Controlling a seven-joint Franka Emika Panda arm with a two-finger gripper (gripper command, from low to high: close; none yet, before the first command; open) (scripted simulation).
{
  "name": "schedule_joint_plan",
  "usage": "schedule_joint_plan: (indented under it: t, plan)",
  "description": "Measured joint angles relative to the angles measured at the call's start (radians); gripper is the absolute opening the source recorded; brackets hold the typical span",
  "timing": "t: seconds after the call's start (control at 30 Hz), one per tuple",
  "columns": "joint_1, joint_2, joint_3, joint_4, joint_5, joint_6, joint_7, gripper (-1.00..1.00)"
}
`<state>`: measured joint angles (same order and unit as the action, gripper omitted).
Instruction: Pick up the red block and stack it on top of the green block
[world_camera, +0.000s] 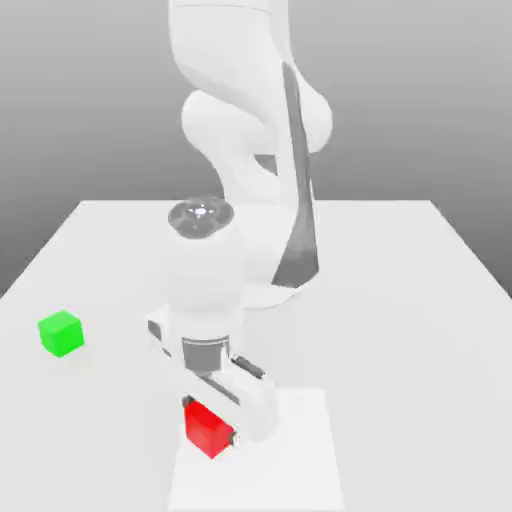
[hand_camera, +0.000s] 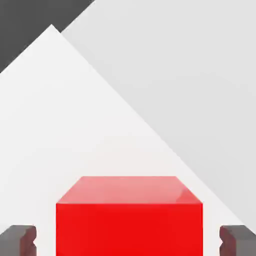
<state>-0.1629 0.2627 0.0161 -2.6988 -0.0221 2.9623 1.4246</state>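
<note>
The red block (world_camera: 207, 428) sits on the white table near the front, on a lighter square patch. My gripper (world_camera: 212, 420) is lowered straight over it, one finger on each side. In the hand view the red block (hand_camera: 129, 220) lies between the two dark fingertips (hand_camera: 20, 240), with a thin gap of table showing on both sides, so the gripper (hand_camera: 129, 241) is open around it. Well off toward the exterior view's left, the green block (world_camera: 61, 333) rests alone on the table.
The arm's white base (world_camera: 275, 285) stands on the table behind the gripper. The lighter patch (world_camera: 300, 450) reaches to the front edge. The table (world_camera: 420, 300) stretches wide to both sides, its far edge meeting a grey backdrop.
</note>
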Motion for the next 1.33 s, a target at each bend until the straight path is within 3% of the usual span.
schedule_joint_plan:
  t: [0.13, 0.33, 0.73, 0.97, 1.07, 1.2, 1.23, 1.33]
  plan:
    - [0.001, -0.001, -0.001, 0.000, -0.003, 0.000, 0.003, -1.00]
    - [-0.008, -0.193, 0.008, -0.029, 0.015, -0.163, -0.014, -1.00]
    - [-0.376, -0.339, -0.204, -0.080, -0.042, -0.255, -0.531, -1.00]
    - [-0.522, -0.408, -0.385, -0.109, -0.098, -0.292, -0.836, -1.00]
    - [-0.522, -0.341, -0.412, -0.109, -0.044, -0.228, -0.916, -1.00]
    - [-0.534, -0.201, -0.367, -0.104, 0.110, -0.103, -1.029, -1.00]
    - [-0.537, -0.175, -0.357, -0.103, 0.143, -0.080, -1.053, 1.00]
    - [-0.537, -0.175, -0.357, -0.103, 0.143, -0.081, -1.053, 1.00]
